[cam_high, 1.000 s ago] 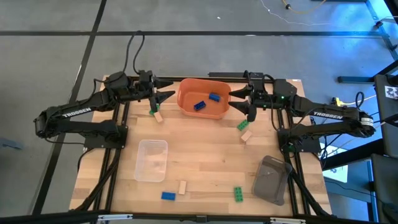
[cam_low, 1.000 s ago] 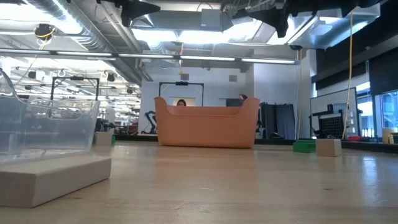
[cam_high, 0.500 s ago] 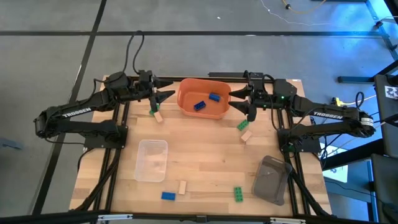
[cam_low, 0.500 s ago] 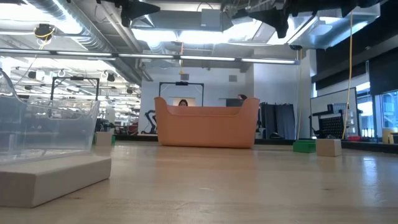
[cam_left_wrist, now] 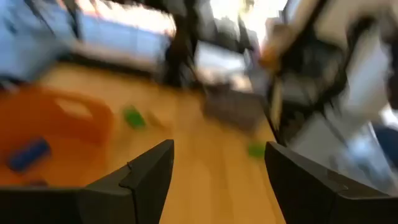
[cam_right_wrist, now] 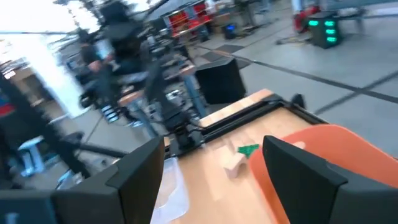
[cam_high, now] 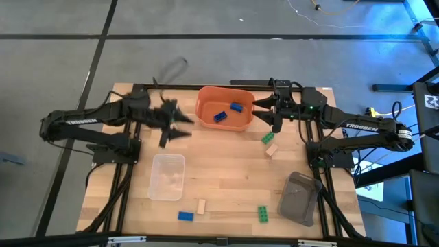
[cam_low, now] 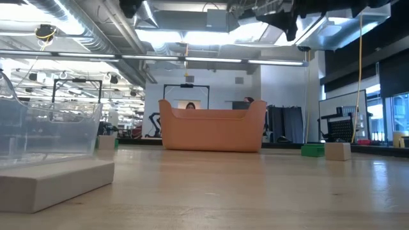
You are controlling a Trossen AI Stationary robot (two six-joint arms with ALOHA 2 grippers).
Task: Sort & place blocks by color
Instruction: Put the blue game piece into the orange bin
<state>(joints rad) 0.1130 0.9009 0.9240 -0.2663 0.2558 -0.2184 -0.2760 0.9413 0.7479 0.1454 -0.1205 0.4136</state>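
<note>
Table (cam_high: 226,178) of pale wood, seen from above, with both arms reaching in over its far half.

Left gripper (cam_high: 180,127): blurred in the high view, above the table just left of the orange bin (cam_high: 241,122). Fingers (cam_left_wrist: 146,177) spread apart, nothing between them. From its wrist the bin lies ahead to one side with a blue block (cam_left_wrist: 28,154) inside; two green blocks (cam_left_wrist: 132,117) (cam_left_wrist: 255,150) show farther off on the wood.

Right gripper (cam_high: 263,110): at the bin's right edge, fingers (cam_right_wrist: 140,168) parted, nothing held. Just below and beside it on the table lie a green block (cam_high: 267,138) and a tan block (cam_high: 272,149), close together; the low view shows the same pair (cam_low: 312,150) (cam_low: 337,151) side by side, right of the bin (cam_low: 213,130).

Inside the bin: two blue blocks (cam_high: 220,116) (cam_high: 236,107), between the two grippers.

Well away from both grippers, along the table's near edge: a blue block (cam_high: 185,216), a tan block (cam_high: 202,206), a green block (cam_high: 263,214).

Clear tray (cam_high: 168,177) sits below the left gripper, nothing visible in it. Grey tray (cam_high: 299,198) sits below the right gripper, toward the near right corner.

Low view: a tan block (cam_low: 54,183) lies close to the lens, clear tray (cam_low: 48,131) behind it, another tan block (cam_low: 106,142) past the tray.
</note>
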